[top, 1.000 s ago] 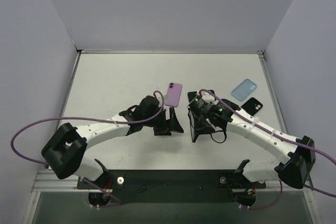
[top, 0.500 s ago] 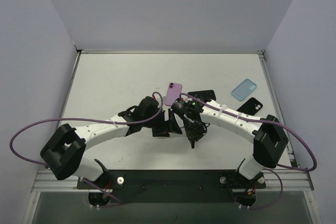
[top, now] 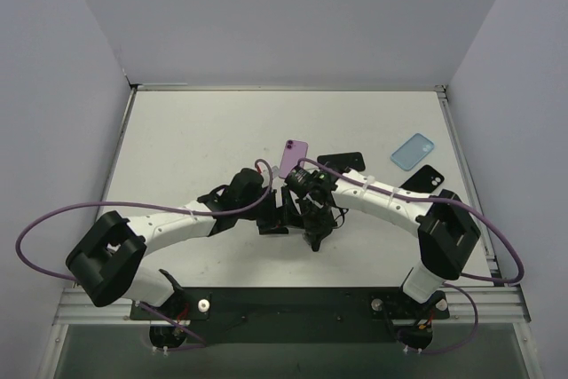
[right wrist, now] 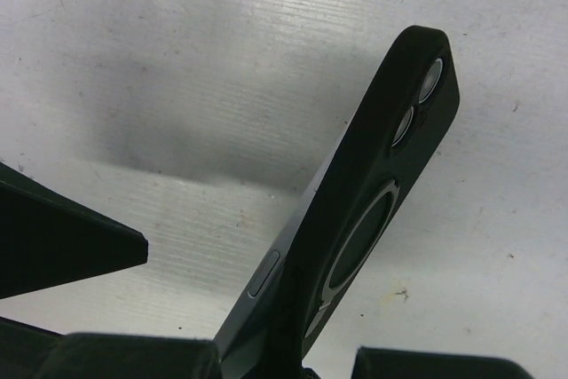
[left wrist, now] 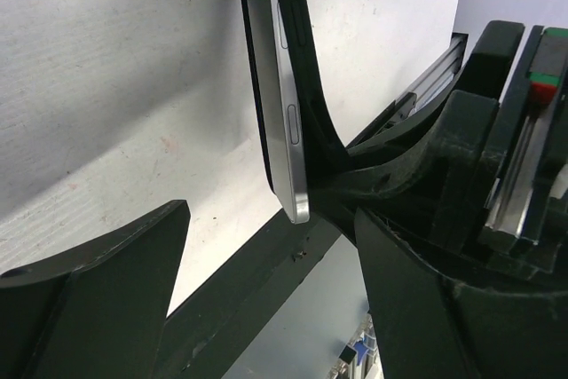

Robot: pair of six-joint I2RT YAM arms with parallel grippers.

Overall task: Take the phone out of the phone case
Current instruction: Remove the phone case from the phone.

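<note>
One slim metal-edged phone (left wrist: 286, 113) in matte blk case (right wrist: 389, 166).

The white table (top: 195, 139) holds a purple case (top: 294, 155), a dark slab (top: 343, 161), a blue case (top: 413, 150) (far right) and a black case (top: 424, 177).

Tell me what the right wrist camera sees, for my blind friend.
A black phone case with a phone in it pokes up slantwise from the shut right gripper, above a white table. Two camera lenses show near its top corner.
</note>
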